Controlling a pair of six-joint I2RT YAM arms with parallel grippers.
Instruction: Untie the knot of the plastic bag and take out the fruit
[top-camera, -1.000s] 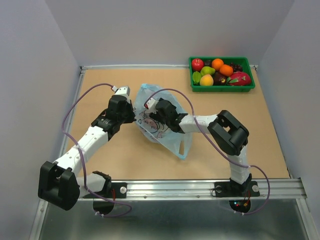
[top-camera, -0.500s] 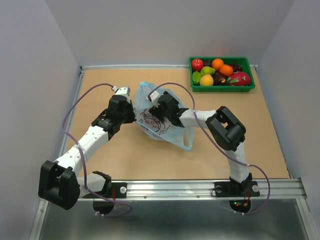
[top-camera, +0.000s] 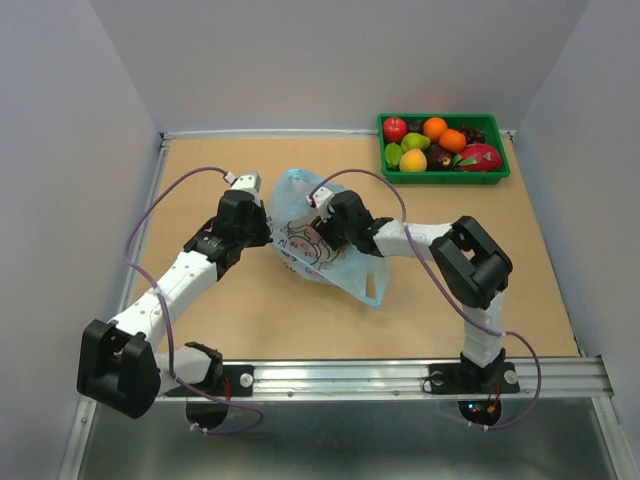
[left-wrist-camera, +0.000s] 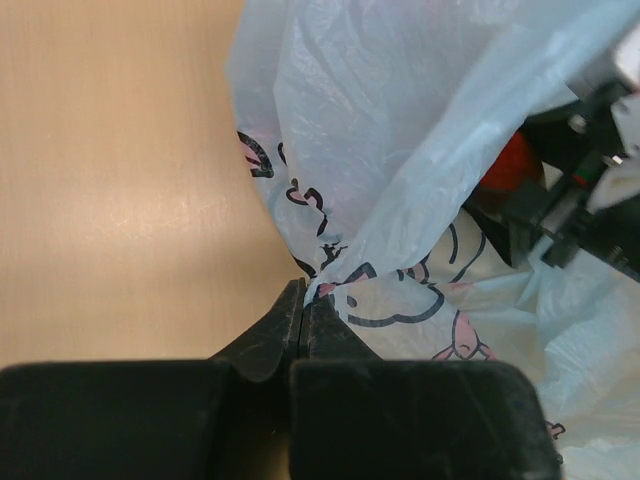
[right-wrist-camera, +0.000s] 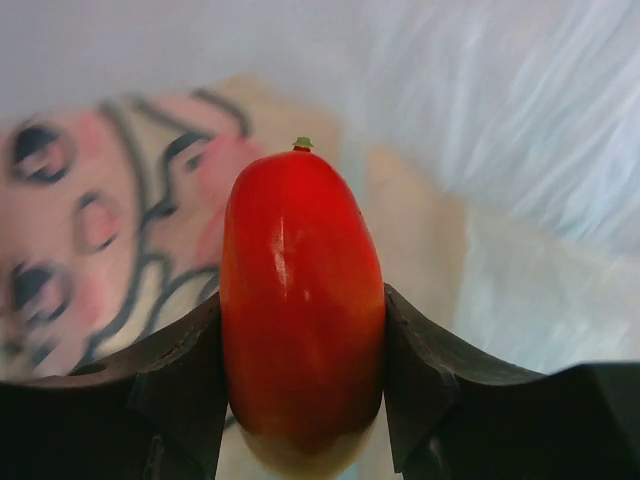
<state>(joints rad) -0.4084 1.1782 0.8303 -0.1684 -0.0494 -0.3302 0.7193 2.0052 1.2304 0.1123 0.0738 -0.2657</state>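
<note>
Middle of table (top-camera: 260, 320) | your left gripper (left-wrist-camera: 303, 300), jaws together, pinches the edge of the plastic bag (left-wrist-camera: 400, 150), likely holding its mouth open | your right gripper (right-wrist-camera: 302, 330), reaching inside, clamps a red fruit (right-wrist-camera: 300, 250) for removal.

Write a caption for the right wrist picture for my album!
The right claw squeezes a red fruit inside the plastic bag.

**A plain booth around a tan table**

The table (top-camera: 290, 325) has a flat, light brown wooden top, with a soft sheen in the left wrist view. Pale grey walls close it in at the back (top-camera: 330, 60), left (top-camera: 60, 200) and right (top-camera: 600, 200). A silver metal rail (top-camera: 350, 375) runs along the near edge, with a dull grey surface (top-camera: 350, 440) below it. The light is soft and even, with faint shadows.
</note>
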